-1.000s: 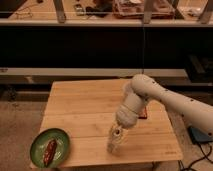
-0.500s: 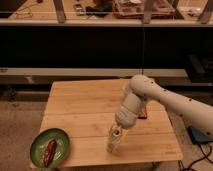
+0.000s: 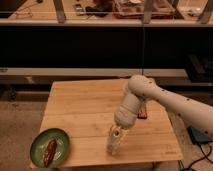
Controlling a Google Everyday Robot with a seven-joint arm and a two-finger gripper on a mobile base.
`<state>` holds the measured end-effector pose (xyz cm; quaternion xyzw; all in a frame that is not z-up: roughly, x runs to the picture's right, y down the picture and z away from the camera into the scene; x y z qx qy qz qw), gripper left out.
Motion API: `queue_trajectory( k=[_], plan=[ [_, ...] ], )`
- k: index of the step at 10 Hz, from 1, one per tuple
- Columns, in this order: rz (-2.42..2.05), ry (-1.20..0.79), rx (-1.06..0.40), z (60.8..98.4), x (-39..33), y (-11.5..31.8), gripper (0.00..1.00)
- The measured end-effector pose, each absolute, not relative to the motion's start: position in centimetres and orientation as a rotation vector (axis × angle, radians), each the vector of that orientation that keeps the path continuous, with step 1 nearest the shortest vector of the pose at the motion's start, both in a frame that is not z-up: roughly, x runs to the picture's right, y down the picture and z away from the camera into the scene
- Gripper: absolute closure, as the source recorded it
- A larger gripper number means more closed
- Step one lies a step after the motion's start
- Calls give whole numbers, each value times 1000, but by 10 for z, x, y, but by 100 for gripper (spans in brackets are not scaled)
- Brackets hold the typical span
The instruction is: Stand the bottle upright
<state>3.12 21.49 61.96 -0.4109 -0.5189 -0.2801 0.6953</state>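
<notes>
The bottle (image 3: pixel 114 142) is small, clear and pale. It stands roughly upright, leaning slightly, near the front edge of the wooden table (image 3: pixel 80 107), right of the middle. My gripper (image 3: pixel 117 131) comes down from the white arm (image 3: pixel 150 97) at the right and sits right at the bottle's top, covering the cap.
A green plate (image 3: pixel 37 142) with a piece of brown food (image 3: pixel 50 151) lies at the table's front left corner. A small dark object (image 3: pixel 144 113) lies on the table under the arm. A dark shelf unit stands behind the table.
</notes>
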Motion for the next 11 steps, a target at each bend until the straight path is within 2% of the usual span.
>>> queue_trajectory(
  k=[11],
  plan=[
    [-636,-1160,-889,618,33,206,26]
  ],
)
